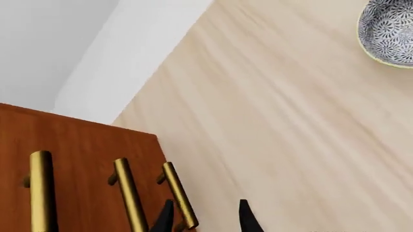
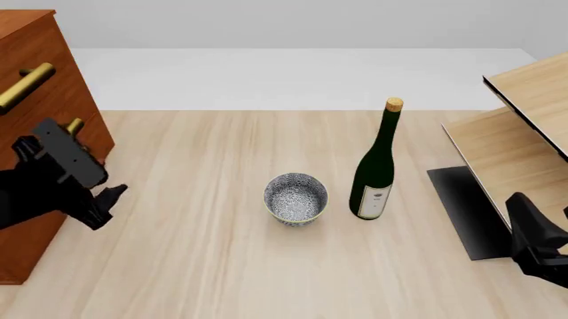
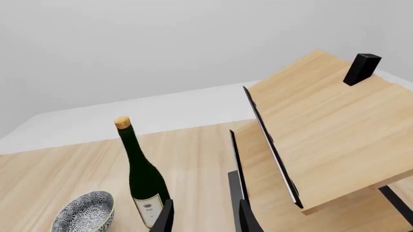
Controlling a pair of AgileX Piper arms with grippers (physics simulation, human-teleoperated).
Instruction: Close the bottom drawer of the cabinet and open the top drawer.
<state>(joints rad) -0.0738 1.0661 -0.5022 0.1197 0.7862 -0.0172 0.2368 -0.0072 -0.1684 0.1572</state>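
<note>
A: Left wrist camera first. What's closest?

B: The left gripper (image 1: pixel 205 217): two dark finger tips held apart, nothing between them. One tip sits right beside a brass handle (image 1: pixel 179 195) on the cabinet (image 1: pixel 71 159). Three handles show here; I cannot tell which drawer each belongs to. A patterned bowl (image 1: pixel 389 32) lies well apart on the table (image 1: pixel 277 125).

A: And the front camera?

B: The right gripper (image 2: pixel 537 242) is nearest, at four o'clock, low by the pale shelf unit (image 2: pixel 523 133); its fingers can't be judged here. The left gripper (image 2: pixel 102 203) is at nine o'clock against the cabinet (image 2: pixel 53 80). Bowl (image 2: pixel 296 198) at centre, wine bottle (image 2: pixel 377 166) upright just beside it at three o'clock.

A: Right wrist?

B: Its fingers (image 3: pixel 164 217) stand apart, empty. Bottle (image 3: pixel 142 179), bowl (image 3: pixel 84 211) and shelf unit (image 3: pixel 322 130) lie ahead.
</note>
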